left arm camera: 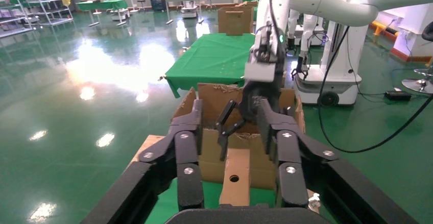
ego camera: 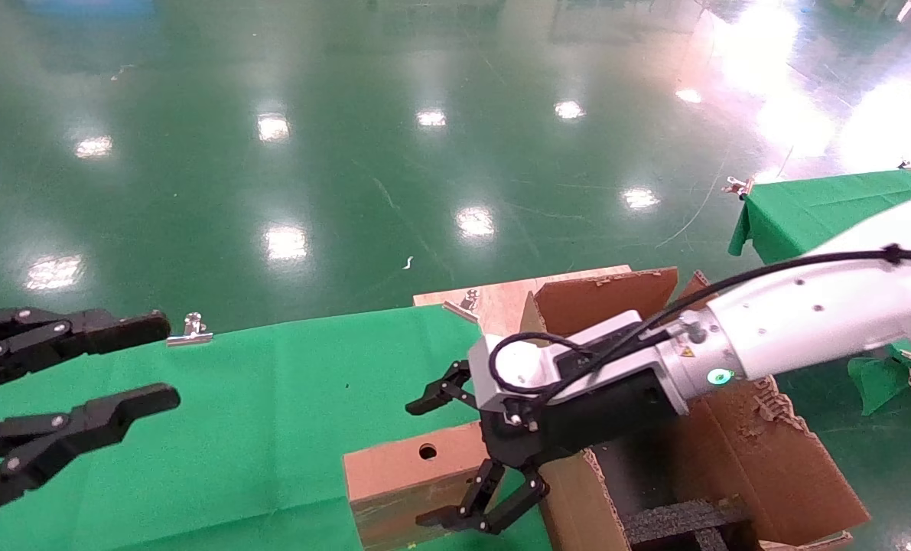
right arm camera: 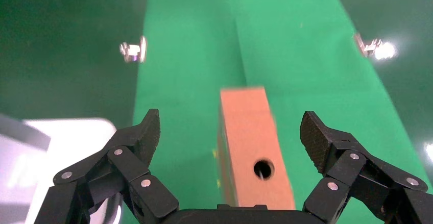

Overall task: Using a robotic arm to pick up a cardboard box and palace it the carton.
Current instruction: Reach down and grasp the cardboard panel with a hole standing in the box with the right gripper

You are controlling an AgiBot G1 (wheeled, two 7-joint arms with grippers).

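Though the arm is already in place, nothing has been lifted yet, so I'd put this job at its early stage. Largest thing here is the bench draped in green cloth [ego camera: 271, 428], standing on a glossy green floor [ego camera: 348, 138]. At its right end sits the big brown corrugated carton [ego camera: 769, 459], flaps ragged and splayed open, with black foam inserts [ego camera: 677, 520] showing inside; I can see no small box in the part of it that shows.

Reaching across that carton is the white glossy robotic arm with its green ring light [ego camera: 807, 314], a grey camera block [ego camera: 524, 367] and a looped black cable at its wrist. Its black right end effector [ego camera: 444, 459] is spread wide, one finger on either side of the small flat brown cardboard box with a round hole in its narrow face [ego camera: 409, 467], not yet touching it as far as I can tell. That box stands on the green cloth, just beside the carton's near wall.

Over on the far left, the bare black left end effector [ego camera: 149, 363] hangs above the bench edge, fingers apart and holding nothing.

Still to come, by my reckoning: closing on the box, lifting it, swinging it over the flaps and lowering it among the foam.
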